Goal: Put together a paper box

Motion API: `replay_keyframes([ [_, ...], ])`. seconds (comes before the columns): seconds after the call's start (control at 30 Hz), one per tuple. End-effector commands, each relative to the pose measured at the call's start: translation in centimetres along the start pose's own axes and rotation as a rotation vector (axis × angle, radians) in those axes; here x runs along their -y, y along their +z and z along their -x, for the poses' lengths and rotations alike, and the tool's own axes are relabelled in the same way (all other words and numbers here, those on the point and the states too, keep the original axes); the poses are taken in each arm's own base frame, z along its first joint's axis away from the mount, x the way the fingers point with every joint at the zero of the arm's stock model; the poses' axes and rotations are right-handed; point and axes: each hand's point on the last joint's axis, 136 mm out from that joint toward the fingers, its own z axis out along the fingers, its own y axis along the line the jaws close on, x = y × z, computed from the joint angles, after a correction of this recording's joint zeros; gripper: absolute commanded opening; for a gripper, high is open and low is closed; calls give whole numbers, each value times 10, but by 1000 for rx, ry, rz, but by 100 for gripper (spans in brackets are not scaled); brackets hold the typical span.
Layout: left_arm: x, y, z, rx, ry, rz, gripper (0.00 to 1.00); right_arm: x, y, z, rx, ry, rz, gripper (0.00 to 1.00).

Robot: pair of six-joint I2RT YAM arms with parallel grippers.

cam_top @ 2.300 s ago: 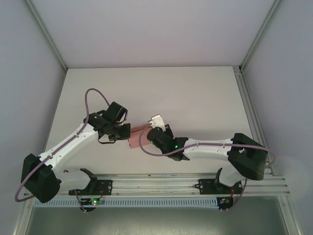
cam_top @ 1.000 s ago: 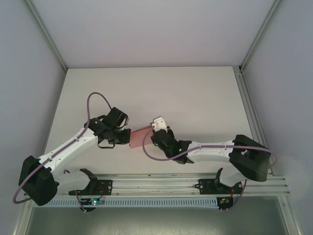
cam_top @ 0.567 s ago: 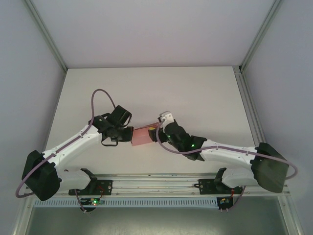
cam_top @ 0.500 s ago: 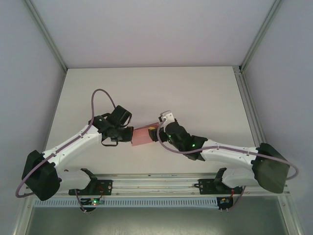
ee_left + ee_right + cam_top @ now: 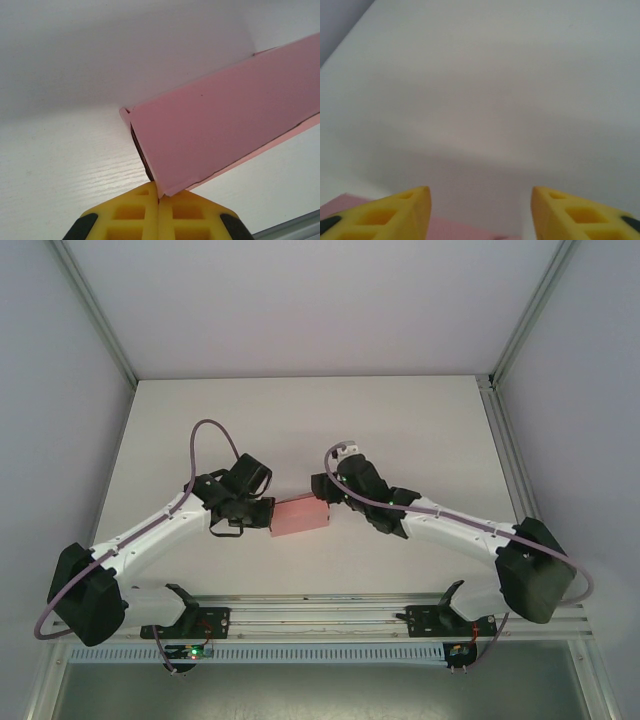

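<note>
Pink thin-card rectangular box (image 5: 302, 515) sits over the near-middle of the white worktop (image 5: 400, 420), between the two end effectors. The left end effector (image 5: 262, 512), its yellow fingers (image 5: 135, 217) pressed together, pinches a corner at the box's left end. The right end effector (image 5: 322, 488) stands just beside the box's far right corner, its yellow fingers (image 5: 395, 212) spread over bare worktop, with a strip of pink card below them. Both arms flank the box, each trailing a looped purple cable (image 5: 205, 430). An aluminium rail (image 5: 400, 615) bounds the near edge and grey walls (image 5: 300, 300) bound the other sides. Open surface runs from the box to the far edge. The box's long axis runs left to right, right end slightly farther, broad face up. Whether it rests on the surface or hangs lifted cannot be told.
</note>
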Motion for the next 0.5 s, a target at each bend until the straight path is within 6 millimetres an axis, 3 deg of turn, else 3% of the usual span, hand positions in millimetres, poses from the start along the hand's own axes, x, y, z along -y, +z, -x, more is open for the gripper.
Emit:
replay_keyframes([
  [0.0, -39, 25, -46, -182, 2, 169, 0, -29, -18, -9, -47, 2, 187, 52],
  [0.23, -37, 24, -43, -180, 9, 166, 0, -21, -12, -29, -122, 25, 175, 50],
  [0.47, -35, 25, -43, -179, 6, 157, 0, -22, -5, -27, -156, 38, 167, 50],
])
